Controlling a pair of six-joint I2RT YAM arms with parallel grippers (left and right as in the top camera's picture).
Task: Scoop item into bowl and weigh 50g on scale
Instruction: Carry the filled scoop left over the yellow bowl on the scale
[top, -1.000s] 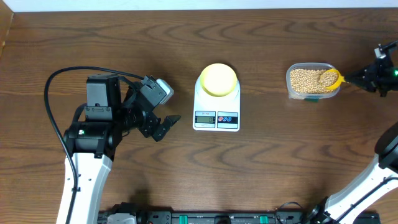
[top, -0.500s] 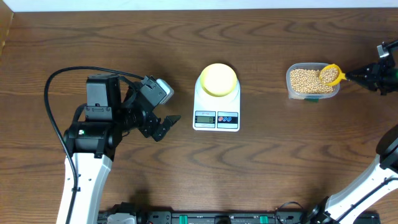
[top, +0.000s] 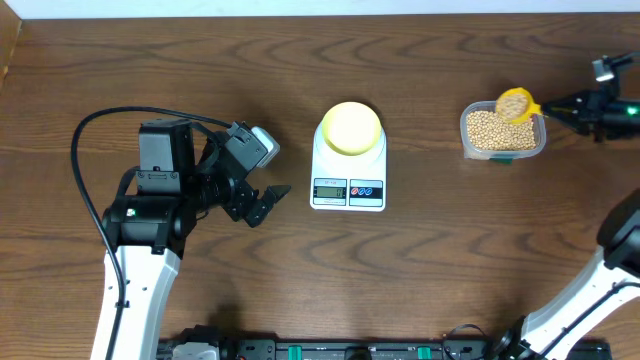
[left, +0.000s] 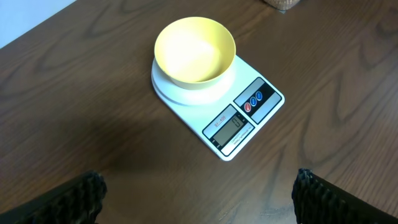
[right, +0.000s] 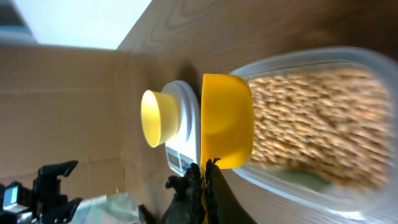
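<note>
The pale yellow-green bowl (top: 351, 128) stands empty on the white scale (top: 348, 190); both also show in the left wrist view, bowl (left: 194, 43) and scale (left: 249, 115). Tan beans (top: 492, 130) fill a clear plastic tub (top: 503, 152) at the right. My right gripper (top: 572, 104) is shut on the handle of a bright yellow scoop (top: 516, 104), which holds beans just above the tub's far right corner. In the right wrist view the scoop (right: 227, 121) hangs over the beans (right: 317, 127). My left gripper (top: 268, 200) is open and empty, left of the scale.
The left arm's black cable (top: 110, 120) loops over the table at the left. A cardboard wall (right: 68, 106) shows in the right wrist view behind the scale. Bare brown wood lies between scale and tub.
My right gripper has lifted the scoop, loaded with beans, out of the tub and a little toward the far side. The left arm has not moved.
</note>
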